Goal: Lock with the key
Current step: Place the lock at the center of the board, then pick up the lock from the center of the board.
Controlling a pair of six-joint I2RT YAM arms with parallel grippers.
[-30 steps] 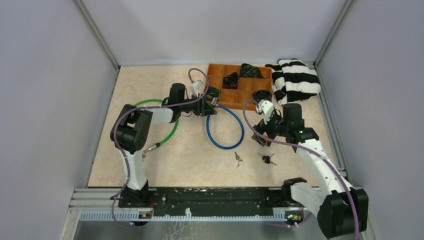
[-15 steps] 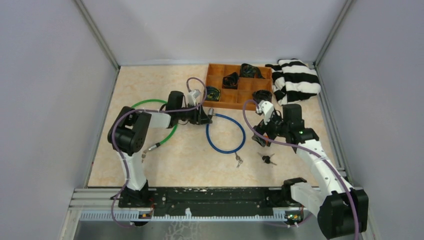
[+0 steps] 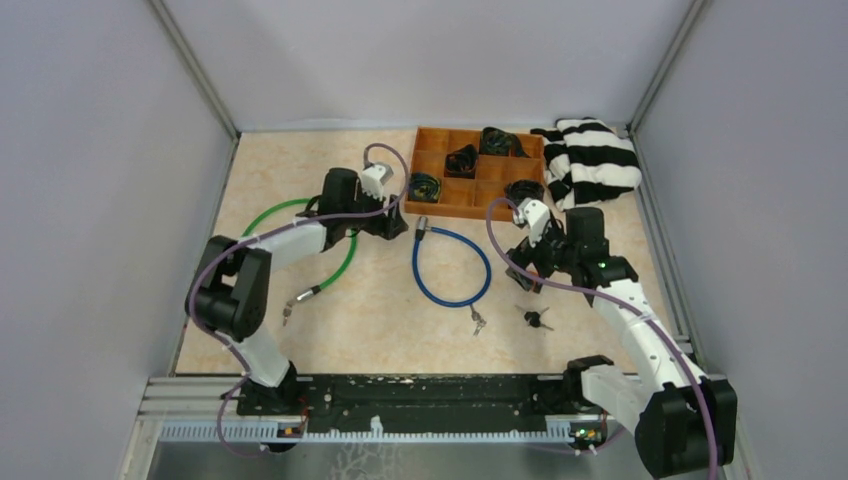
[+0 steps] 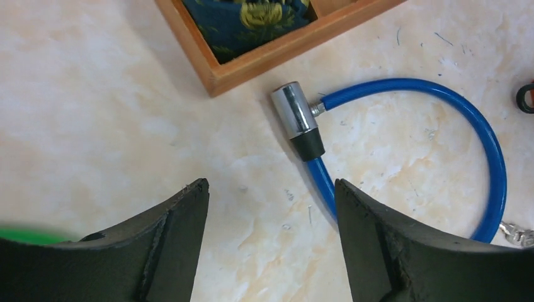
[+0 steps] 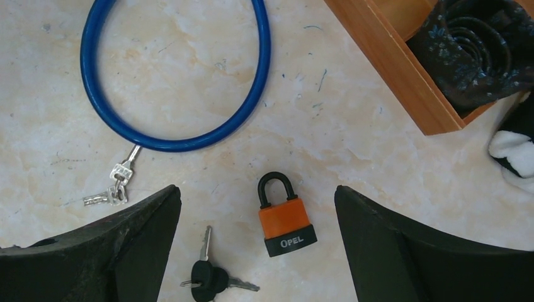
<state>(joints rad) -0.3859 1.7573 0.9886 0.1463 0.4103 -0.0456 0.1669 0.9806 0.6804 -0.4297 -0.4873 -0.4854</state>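
Wide-open right end effector [image 5: 255, 192] hovers over orange padlock [image 5: 286, 223] and black-headed keys [image 5: 211, 275] on the surface [image 5: 390, 189]; left end effector [image 4: 271, 185], wide and empty, over blue cable lock [image 4: 294, 112]; pickup stage, keys likely need grasping next.

The left arm [image 3: 290, 238] is folded, with its elbow behind and to the left of the left gripper [image 3: 396, 224]. Its forearm runs forward and inward to the wrist. In the left wrist view the left gripper [image 4: 271, 189] is angled down and its jaws stand apart, both fingers [image 4: 179, 220] in free air.

The right arm [image 3: 632, 312] rises from its base behind and to the right of the right gripper [image 3: 522, 274], with the wrist pitched down. In the right wrist view the right gripper [image 5: 255, 195] faces down, jaws spread wide.
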